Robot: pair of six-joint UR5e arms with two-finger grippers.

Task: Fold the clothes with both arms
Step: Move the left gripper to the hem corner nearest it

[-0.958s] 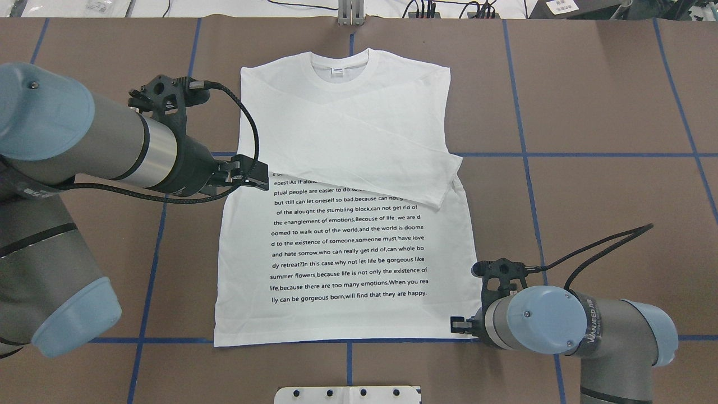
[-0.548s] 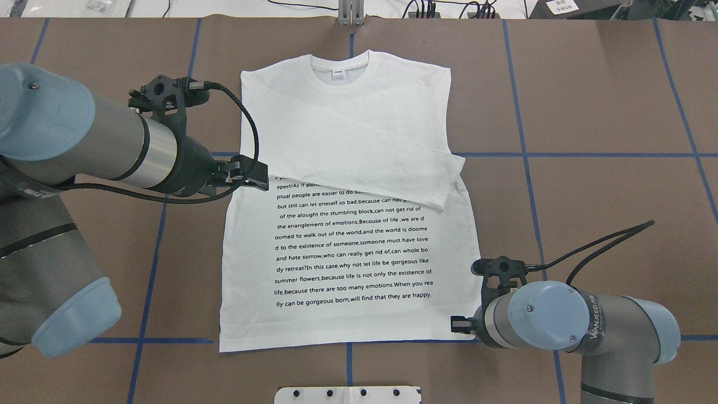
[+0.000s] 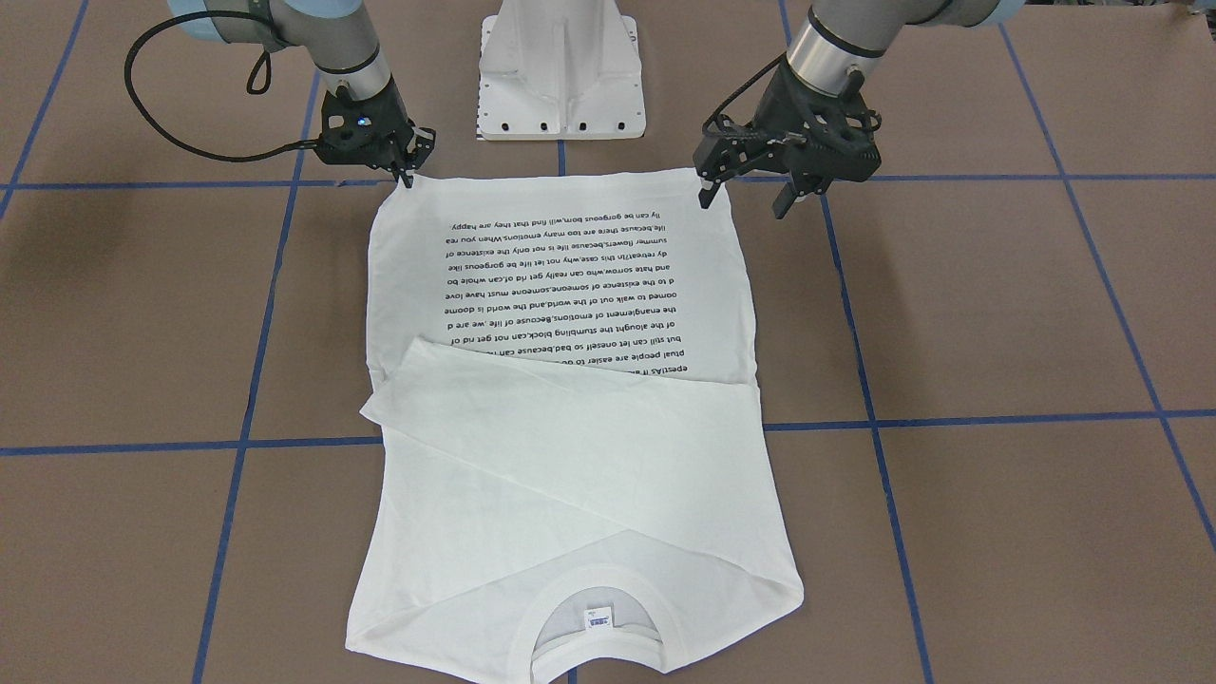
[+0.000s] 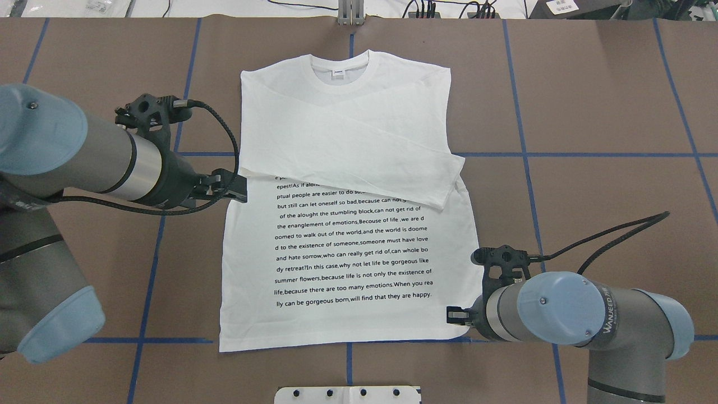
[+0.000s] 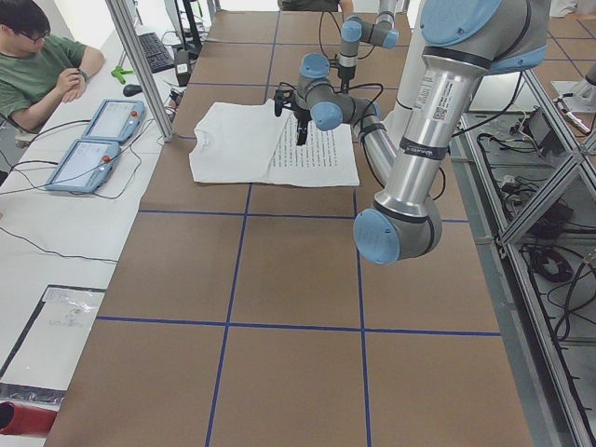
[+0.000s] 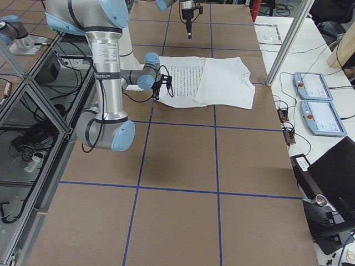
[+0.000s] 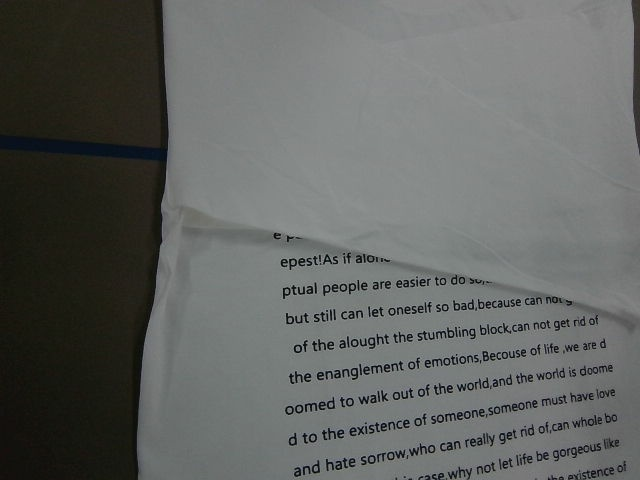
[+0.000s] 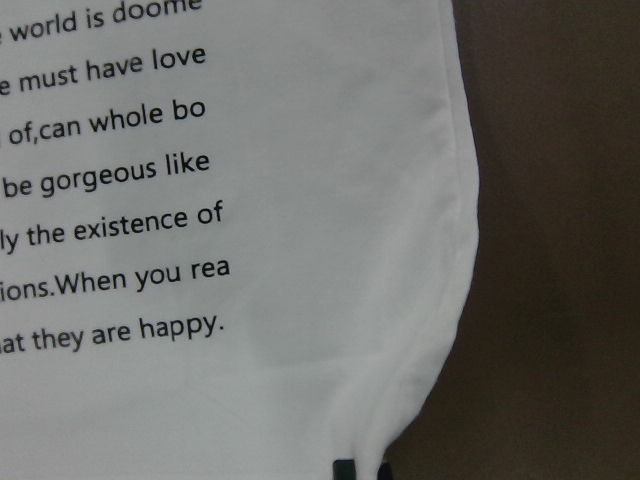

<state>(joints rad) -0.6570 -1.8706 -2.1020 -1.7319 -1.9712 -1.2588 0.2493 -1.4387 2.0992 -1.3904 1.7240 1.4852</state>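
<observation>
Brown table, T-shirt unmoved, left gripper coming down

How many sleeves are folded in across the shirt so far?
2. The top sleeve slants across the T-shirt, cuff poking past its edge on the robot's right. The lower sleeve crosses beneath it from the opposite shoulder; its cuff is hidden.

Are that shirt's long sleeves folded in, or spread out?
Folded in. Both sleeves lie crossed over the chest of the T-shirt, covering the top of the printed text.
</observation>
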